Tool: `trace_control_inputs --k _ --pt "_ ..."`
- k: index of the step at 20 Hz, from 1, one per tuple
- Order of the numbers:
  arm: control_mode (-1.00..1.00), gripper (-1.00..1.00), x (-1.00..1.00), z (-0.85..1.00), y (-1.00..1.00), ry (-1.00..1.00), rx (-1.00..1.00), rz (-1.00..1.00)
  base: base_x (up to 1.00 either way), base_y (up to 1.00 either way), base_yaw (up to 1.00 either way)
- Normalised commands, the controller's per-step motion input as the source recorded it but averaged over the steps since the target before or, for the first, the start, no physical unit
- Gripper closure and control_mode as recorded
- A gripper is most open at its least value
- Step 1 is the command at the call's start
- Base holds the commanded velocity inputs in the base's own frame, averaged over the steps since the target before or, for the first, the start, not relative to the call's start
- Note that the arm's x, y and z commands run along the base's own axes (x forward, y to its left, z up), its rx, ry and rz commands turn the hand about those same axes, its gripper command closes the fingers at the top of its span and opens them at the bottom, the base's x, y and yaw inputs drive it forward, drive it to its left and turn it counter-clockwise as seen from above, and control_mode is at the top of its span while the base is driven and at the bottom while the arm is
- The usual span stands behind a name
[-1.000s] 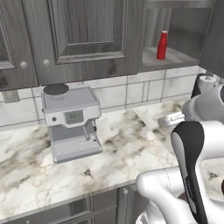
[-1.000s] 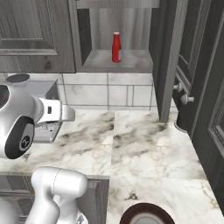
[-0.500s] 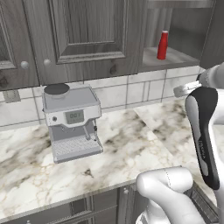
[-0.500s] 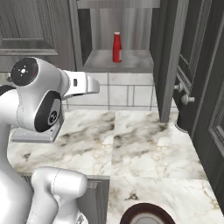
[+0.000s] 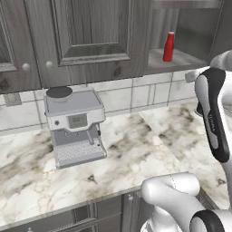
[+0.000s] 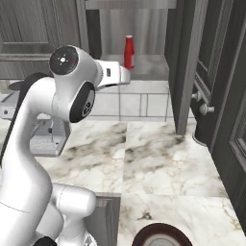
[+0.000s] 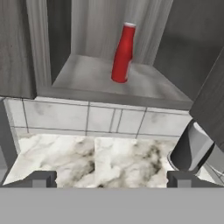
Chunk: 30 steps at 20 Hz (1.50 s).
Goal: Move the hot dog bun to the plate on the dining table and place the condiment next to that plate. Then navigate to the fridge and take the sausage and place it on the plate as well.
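Where the marble counter [image 5: 136, 149] meets the tiled wall, a coffee machine [image 5: 74, 127] is seen at left; the red bottle [image 7: 123, 53] is set upright in an open cupboard above. The gripper [image 7: 111, 178] is spread wide, empty.

glossy, perhaps plastic condiment [image 7: 123, 53], polished marble counter [image 5: 136, 154], woodgrain cabinets [image 5: 90, 36]

Red condiment [image 7: 123, 53] (white-capped) stands upright in open cabinet [image 7: 144, 85]
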Motion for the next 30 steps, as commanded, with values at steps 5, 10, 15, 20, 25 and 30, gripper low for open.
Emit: trace_control_inputs --k 5,10,15,20,25,30 --pt "-1.00 -1.00 0.79 0.05 -0.04 0.00 0.00 0.00 0.00 0.00 0.00" --pt "-1.00 -1.00 0.81 0.11 0.00 0.00 0.02 0.00 0.00 0.00 0.00" --pt "-1.00 -1.00 0.74 0.21 0.00 0.00 0.05 0.00 0.00 0.00 0.00" --pt "-1.00 -1.00 0.70 0.01 0.00 0.00 0.04 0.00 0.00 0.00 0.00" --pt "-1.00 -1.00 0.65 0.02 -0.03 0.00 0.05 0.00 0.00 0.00 0.00" --pt "-1.00 -1.00 0.51 0.08 -0.14 0.00 0.03 0.00 0.00 0.00 0.00"
